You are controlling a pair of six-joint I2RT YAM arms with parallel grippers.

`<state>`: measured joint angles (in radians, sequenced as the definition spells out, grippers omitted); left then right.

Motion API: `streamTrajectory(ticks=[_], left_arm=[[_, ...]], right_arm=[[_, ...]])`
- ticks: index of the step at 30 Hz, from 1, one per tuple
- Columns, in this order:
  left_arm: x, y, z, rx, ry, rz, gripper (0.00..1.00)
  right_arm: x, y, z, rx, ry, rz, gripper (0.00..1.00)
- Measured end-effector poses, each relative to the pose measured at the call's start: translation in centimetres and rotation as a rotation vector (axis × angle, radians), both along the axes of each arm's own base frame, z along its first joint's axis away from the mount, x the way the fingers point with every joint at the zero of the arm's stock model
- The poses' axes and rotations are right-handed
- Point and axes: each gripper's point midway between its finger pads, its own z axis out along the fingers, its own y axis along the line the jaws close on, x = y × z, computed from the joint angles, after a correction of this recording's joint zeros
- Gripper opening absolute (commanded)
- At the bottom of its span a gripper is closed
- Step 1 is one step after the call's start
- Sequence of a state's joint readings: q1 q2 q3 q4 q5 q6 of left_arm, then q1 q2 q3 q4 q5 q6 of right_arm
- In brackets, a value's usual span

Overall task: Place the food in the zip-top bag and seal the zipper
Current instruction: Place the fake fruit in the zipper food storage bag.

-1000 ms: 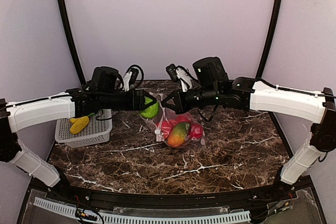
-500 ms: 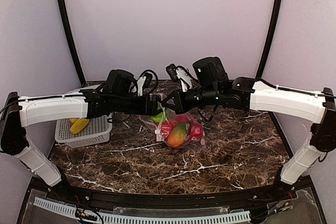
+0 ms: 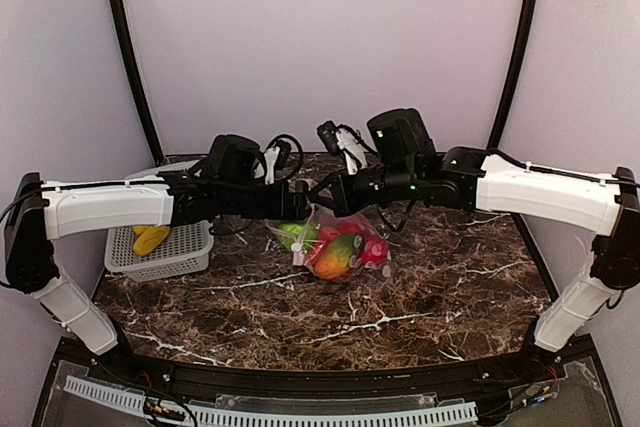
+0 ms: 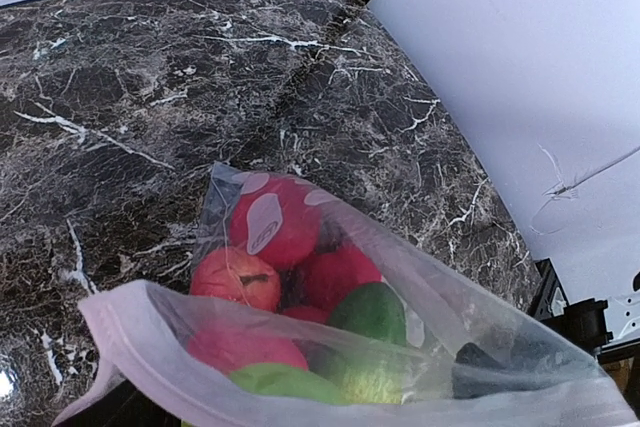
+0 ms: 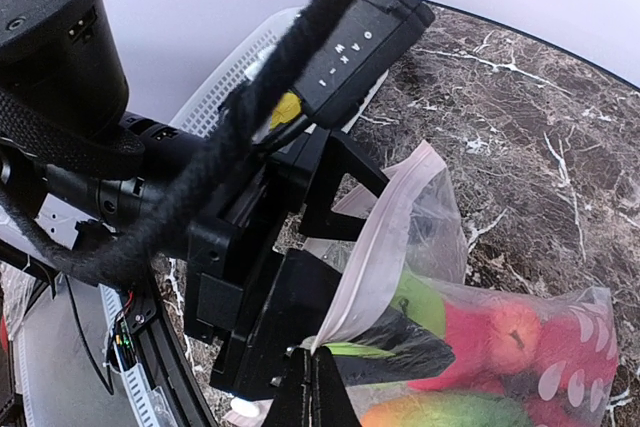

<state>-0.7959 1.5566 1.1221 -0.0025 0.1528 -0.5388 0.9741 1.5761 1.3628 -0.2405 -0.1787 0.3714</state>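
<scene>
Over the table (image 3: 430,297) the left fingers (image 5: 362,175) now stand apart, the green fruit (image 5: 420,307) released into the zip-top bag (image 5: 440,217) below them; right fingers (image 5: 295,397) pinch its unsealed zipper (image 5: 375,257).

"OAK" on black camera housing (image 5: 368,35)

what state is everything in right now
zip-top bag: mouth open, held up by its rim
zipper: unsealed
food: red, green and orange-green pieces inside the bag
yellow piece: in the basket, not bagged
basket: upright, holding the yellow piece
left gripper: open, at the bag's mouth
right gripper: shut on the zipper
</scene>
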Motion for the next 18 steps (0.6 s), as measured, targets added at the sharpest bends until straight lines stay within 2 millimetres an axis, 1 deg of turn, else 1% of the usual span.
streamTrajectory(ticks=[2, 4, 10, 14, 16, 18], left_arm=[[-0.2, 0.3, 0.4, 0.001, -0.003, 0.003, 0.94], [-0.5, 0.7, 1.3, -0.008, -0.015, 0.007, 0.94], [-2.7, 3.5, 4.0, -0.016, -0.036, 0.023, 0.94], [-4.2, 5.9, 5.6, 0.008, -0.050, 0.050, 0.95], [-4.7, 7.4, 5.9, 0.032, -0.048, 0.067, 0.96], [-4.7, 9.1, 6.0, 0.053, -0.041, 0.095, 0.97]], right_arm=[[0.0, 0.0, 0.0, 0.000, 0.000, 0.000, 0.00], [0.0, 0.0, 0.0, 0.000, 0.000, 0.000, 0.00], [0.0, 0.0, 0.0, 0.001, -0.001, 0.001, 0.00], [-0.1, 0.0, 0.0, 0.000, -0.001, 0.002, 0.00], [-0.1, 0.0, 0.0, 0.000, 0.000, 0.002, 0.00], [-0.1, 0.0, 0.0, 0.000, 0.000, 0.002, 0.00]])
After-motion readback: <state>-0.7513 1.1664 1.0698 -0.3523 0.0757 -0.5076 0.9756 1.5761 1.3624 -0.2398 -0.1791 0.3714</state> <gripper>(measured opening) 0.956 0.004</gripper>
